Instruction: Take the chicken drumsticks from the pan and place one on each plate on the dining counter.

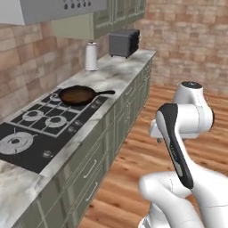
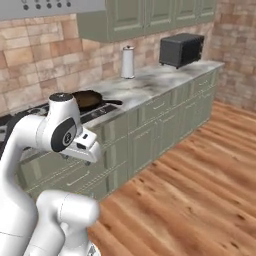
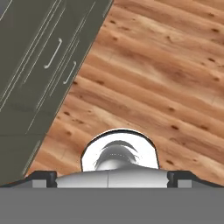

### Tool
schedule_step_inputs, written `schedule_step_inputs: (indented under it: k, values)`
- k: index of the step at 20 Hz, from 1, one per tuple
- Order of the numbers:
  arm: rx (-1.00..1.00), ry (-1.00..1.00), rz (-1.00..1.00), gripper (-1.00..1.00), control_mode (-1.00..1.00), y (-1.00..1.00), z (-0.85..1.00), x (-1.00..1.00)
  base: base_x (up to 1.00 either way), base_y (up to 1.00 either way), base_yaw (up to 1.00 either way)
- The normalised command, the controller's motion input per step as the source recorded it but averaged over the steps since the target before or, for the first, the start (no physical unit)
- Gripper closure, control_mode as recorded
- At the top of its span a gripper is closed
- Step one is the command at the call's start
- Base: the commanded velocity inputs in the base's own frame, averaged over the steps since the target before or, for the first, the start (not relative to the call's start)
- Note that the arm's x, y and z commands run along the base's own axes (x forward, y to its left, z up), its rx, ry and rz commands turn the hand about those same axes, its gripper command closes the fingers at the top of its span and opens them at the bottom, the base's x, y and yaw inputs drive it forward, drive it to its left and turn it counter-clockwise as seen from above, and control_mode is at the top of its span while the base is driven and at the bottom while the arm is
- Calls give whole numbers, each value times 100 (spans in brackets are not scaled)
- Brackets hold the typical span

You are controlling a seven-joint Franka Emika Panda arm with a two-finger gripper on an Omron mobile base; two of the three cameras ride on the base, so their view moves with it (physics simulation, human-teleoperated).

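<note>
Gripper [image 3: 112,177]: fingertips sit wide apart at the bottom corners of hand view, jaws fully spread, nothing between them. It points down at wood plank floor [image 3: 166,78], w/ grey-green cabinet fronts [image 3: 39,57] along the left.

Left base view: pan [image 1: 78,95] sits on the black gas hob [image 1: 40,129], at the hob's far end, near the back edge of the marble worktop [image 1: 116,73]. Round, dark brown-black, shallow rim, interior reads reddish-brown; long straight black handle runs toward the worktop's front edge. Drumsticks can't be made out inside the pan at this res. White paper-towel roll [image 1: 91,56] stands upright near the worktop's back edge, beyond the pan. Dark toaster oven [image 1: 124,42] at the far end by the brick wall corner. No legible writing or brand marks on any item. Arm is folded over the floor, well apart from the worktop.

Right base view: pan [image 2: 89,100] shows just behind the arm's upper joint, handle pointing right along the hob. Towel roll [image 2: 128,62] upright at the back edge; toaster oven [image 2: 181,49] near the far right end of the worktop [image 2: 160,77]. Range hood [image 2: 50,7] overhead has a row of small dots, no readable text. Gripper's hand block hangs in front of the cabinet doors, above floor.
</note>
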Motion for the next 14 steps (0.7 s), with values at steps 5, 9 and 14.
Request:
schedule_step_inputs:
  k: [5, 9, 14]
  values:
    - [0, 0, 0, -100, 100, 0, 0, 0, 100, -27, 39]
    - [0, 0, 0, -100, 100, 0, 0, 0, 100, -34, 53]
    - [0, 0, 0, -100, 100, 0, 0, 0, 92, -28, 63]
